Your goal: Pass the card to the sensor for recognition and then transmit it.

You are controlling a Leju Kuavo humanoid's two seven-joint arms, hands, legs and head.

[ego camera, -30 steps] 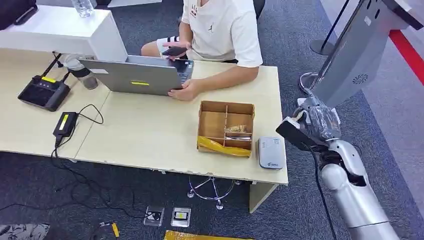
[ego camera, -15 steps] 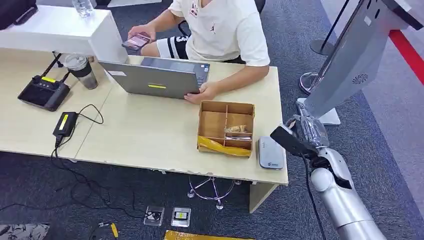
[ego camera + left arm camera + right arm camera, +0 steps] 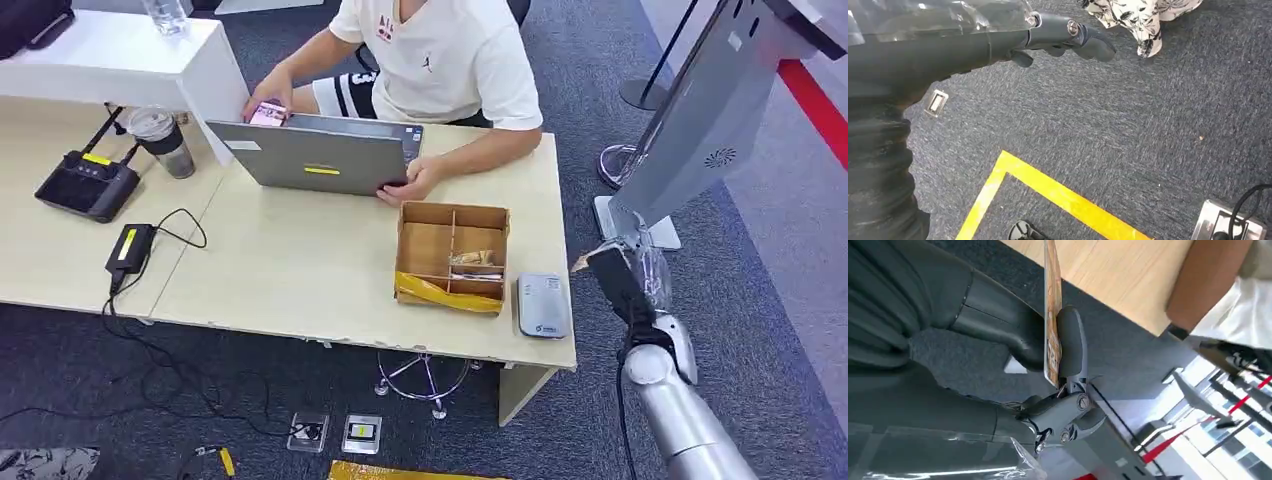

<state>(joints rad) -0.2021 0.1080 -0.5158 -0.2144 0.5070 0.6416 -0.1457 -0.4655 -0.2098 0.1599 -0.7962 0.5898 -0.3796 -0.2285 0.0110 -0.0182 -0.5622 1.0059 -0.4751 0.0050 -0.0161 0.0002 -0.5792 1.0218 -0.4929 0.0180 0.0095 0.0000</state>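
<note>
Right hand was off the desk's right edge, about 3 o'clock from the sensor, near it but not over it. It was grasping the card: in the right wrist view the card sat edge-on, pinched between the thick thumb and a dark finger. In the head view just a pale corner of the card poked out at the hand's 10 o'clock.

The sensor, a flat grey box, lay on the desk near the front right corner, just beside the cardboard tray at the tray's 4 o'clock. Card and sensor were apart.

Step in hand, my read: the presentation leg, card grasped but not yet at the reader. Recognition and hand-over not done.

Next move calls for: swing the hand toward 9 o'clock over the desk edge, rotate the wrist so the card face goes flat, parallel to the sensor top, then lower close. Watch the tray wall.

A person sat at 12 o'clock of the tray, hands at the laptop, likely the receiver.

Left hand hung over the carpet, fingers loosely extended, holding nothing.
</note>
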